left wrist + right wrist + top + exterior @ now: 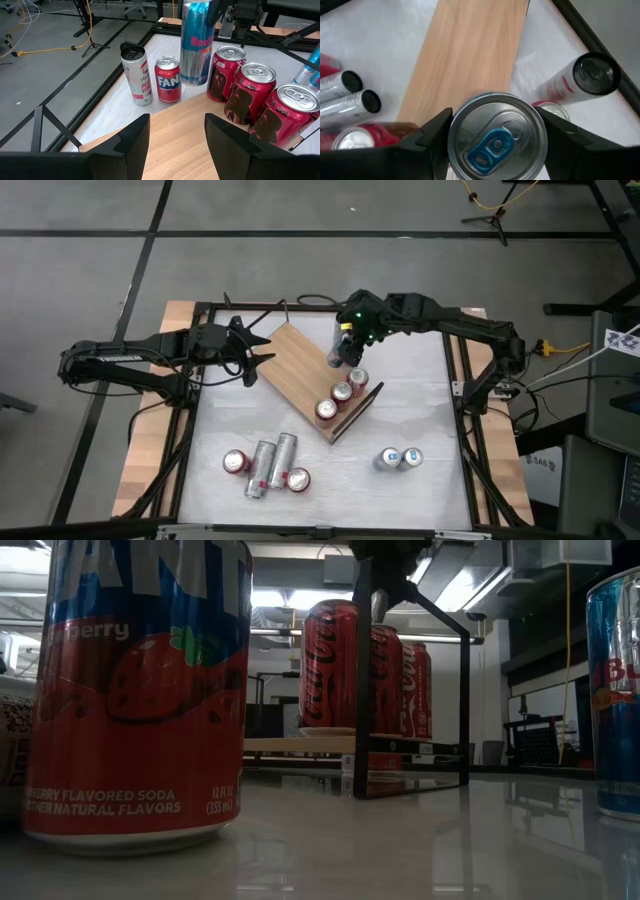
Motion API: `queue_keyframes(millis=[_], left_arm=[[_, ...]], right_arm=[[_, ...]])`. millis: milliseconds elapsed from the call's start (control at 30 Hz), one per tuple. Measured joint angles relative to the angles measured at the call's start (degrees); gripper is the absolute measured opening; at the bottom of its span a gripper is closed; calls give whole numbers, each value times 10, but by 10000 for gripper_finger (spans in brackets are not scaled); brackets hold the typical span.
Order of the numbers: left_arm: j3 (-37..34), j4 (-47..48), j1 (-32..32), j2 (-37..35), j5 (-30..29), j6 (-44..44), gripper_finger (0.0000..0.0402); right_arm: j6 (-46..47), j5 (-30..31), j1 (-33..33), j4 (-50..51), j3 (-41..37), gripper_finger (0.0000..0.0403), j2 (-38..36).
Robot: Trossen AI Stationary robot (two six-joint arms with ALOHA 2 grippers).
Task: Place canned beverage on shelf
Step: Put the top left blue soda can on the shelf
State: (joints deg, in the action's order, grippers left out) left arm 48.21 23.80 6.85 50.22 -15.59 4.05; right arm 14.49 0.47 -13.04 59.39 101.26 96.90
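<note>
Silver-topped blue tall can clamped upright between the right gripper's dark fingers.

Right gripper grips that can by its sides, long axis vertical, at the row's open end. Directly beneath and ahead of it lies the flat light-brown wooden shelf with black wire end rails; three red cola cans stand in line on the board just beside the held can, toward the far rail. Judgement: the board lies straight below, so a short descent remains. Left gripper, fingers parted and empty, waits at the shelf's opposite edge, farther from the can. Loose cans sit in small clusters on the white table.
</note>
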Motion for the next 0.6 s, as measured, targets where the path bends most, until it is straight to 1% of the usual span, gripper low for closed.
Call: queue_keyframes(millis=[233, 333, 600], left_arm=[[0, 0, 0, 0, 0, 0, 181], [0, 0, 0, 0, 0, 0, 181], [0, 0, 0, 0, 0, 0, 181]], right_arm=[[9, -5, 0, -33, -43, 230, 2], [9, -5, 0, -31, -61, 230, 2], [9, -15, 0, -85, -105, 230, 2]])
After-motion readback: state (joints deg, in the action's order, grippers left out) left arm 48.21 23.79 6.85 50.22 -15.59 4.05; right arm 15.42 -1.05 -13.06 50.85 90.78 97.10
